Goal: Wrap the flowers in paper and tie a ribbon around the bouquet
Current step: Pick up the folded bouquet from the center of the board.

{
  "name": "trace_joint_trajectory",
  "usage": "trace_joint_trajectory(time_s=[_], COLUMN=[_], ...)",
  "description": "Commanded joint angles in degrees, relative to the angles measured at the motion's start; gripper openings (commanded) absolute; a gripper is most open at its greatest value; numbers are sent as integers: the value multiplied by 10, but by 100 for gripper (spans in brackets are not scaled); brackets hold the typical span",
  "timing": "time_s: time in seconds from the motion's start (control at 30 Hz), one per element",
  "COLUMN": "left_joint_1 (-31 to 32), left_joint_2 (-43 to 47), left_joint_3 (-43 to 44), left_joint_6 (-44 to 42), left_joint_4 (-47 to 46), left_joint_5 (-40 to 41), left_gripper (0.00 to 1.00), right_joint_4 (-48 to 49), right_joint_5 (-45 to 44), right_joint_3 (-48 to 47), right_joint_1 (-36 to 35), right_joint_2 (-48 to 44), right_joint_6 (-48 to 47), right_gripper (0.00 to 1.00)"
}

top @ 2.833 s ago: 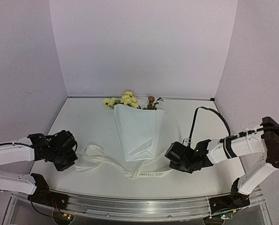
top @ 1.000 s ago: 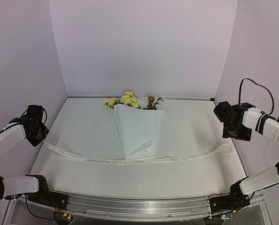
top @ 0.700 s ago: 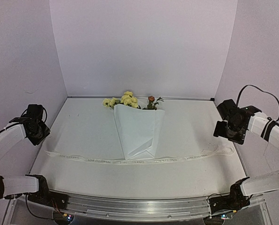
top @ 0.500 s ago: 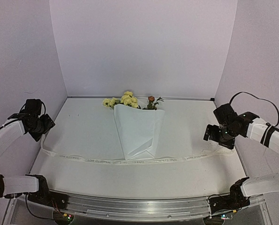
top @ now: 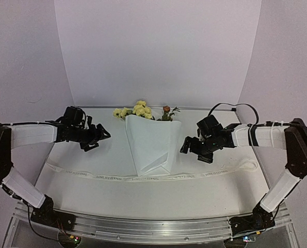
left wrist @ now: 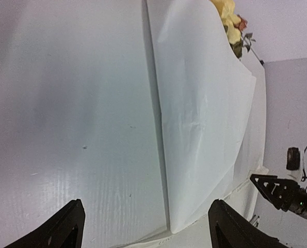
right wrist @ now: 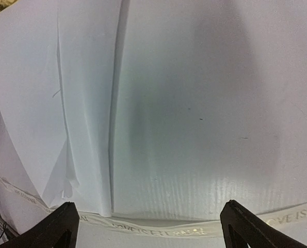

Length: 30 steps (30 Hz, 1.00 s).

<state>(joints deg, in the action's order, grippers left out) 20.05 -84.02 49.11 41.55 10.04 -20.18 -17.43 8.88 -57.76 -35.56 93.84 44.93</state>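
The wrapping looks done: the bouquet (top: 152, 144) lies mid-counter (top: 220, 199), flowers (top: 141, 109) at its far end. The ribbon (top: 194, 175) is stretched flat across the counter at the bouquet's narrow near end, though I cannot tell whether it passes underneath. My left tool (top: 102, 138) and right tool (top: 193, 151) flank the bouquet, both wide and empty. I judge tying is the step in hand; next, both tools need to close in and take hold of the bouquet's sides.

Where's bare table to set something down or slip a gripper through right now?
Bare table runs between the ribbon and the near edge, and in both far corners beside the flowers. Crowded: the bouquet, flanked by left gripper and right gripper.
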Motion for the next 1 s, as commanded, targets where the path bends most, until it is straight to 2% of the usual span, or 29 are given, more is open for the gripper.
trace_joint_trajectory(time_s=[0.0, 0.2, 0.53, 0.67, 0.83, 0.97], left_joint_1=[33, 49, 83, 95, 103, 105], left_joint_2=[-82, -177, -269, -302, -337, -356], left_joint_3=[46, 71, 122, 160, 204, 246], left_joint_6=[15, 36, 57, 56, 56, 47], left_joint_4=[-130, -193, -194, -166, -141, -110], left_joint_5=[-97, -139, -126, -116, -115, -115], left_gripper=[87, 88, 85, 79, 68, 65], right_joint_4=[96, 144, 158, 159, 158, 145], right_joint_5=[54, 75, 80, 80, 88, 92], right_joint_3=[-42, -58, -90, -101, -120, -138], right_joint_1=[-7, -18, -35, -38, -41, -41], right_joint_2=[57, 116, 185, 199, 214, 222], right_joint_6=[23, 51, 70, 75, 84, 85], right_gripper=[98, 98, 98, 96, 83, 69])
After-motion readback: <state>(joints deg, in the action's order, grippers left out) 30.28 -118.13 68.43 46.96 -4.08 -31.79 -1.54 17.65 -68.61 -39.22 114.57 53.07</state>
